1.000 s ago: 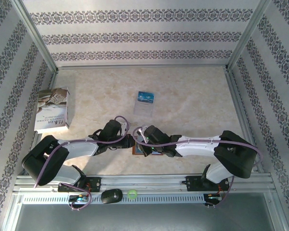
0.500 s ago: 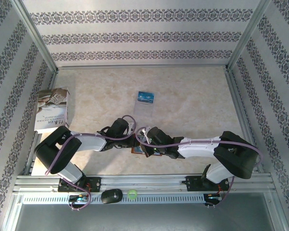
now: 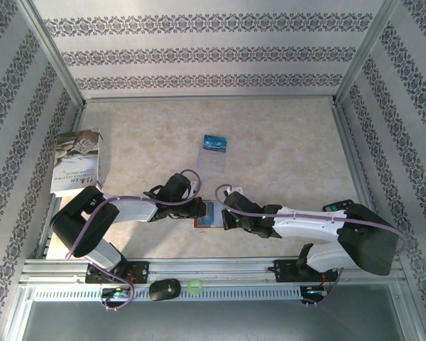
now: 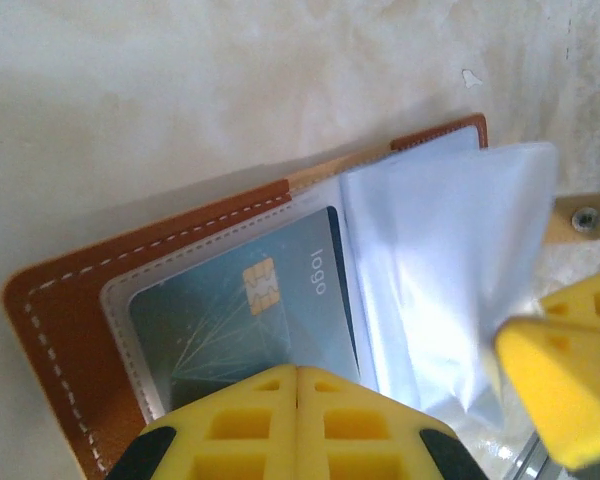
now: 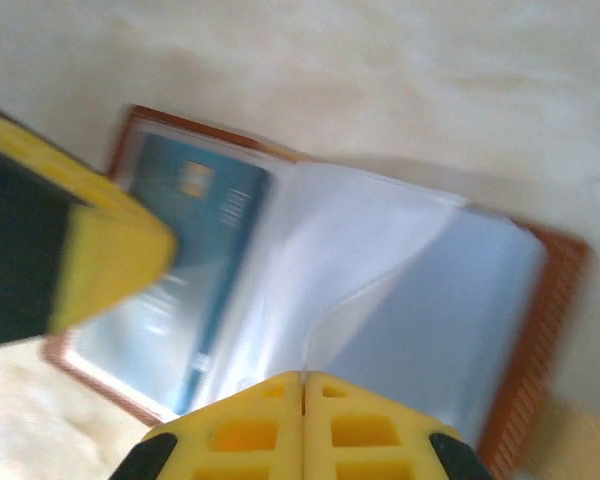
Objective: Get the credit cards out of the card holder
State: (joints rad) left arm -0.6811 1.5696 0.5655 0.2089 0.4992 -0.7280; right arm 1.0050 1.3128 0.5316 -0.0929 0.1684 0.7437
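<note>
The card holder (image 3: 207, 214) lies open on the table, its brown leather (image 4: 70, 330) framing clear sleeves. A blue credit card (image 4: 250, 310) with a gold chip sits inside the left sleeve, also seen blurred in the right wrist view (image 5: 195, 230). My left gripper (image 4: 297, 372) is shut, its tips resting on that sleeve at the card's near edge. My right gripper (image 5: 302, 378) is shut on the edge of a loose plastic sleeve (image 5: 380, 270), which stands lifted off the holder. From above, the left gripper (image 3: 197, 209) and right gripper (image 3: 224, 213) flank the holder. Another blue card (image 3: 214, 143) lies far up the table.
That far card rests on a pale translucent sheet (image 3: 211, 160). A white-grey booklet (image 3: 77, 162) lies at the left wall. A black oval device (image 3: 164, 288) and a green ball (image 3: 194, 287) sit on the front rail. Metal frame posts border the table.
The right arm has drawn back to the right, uncovering the open holder and lifting a sleeve. The left arm shifted to the right earlier, then stayed on the holder.
</note>
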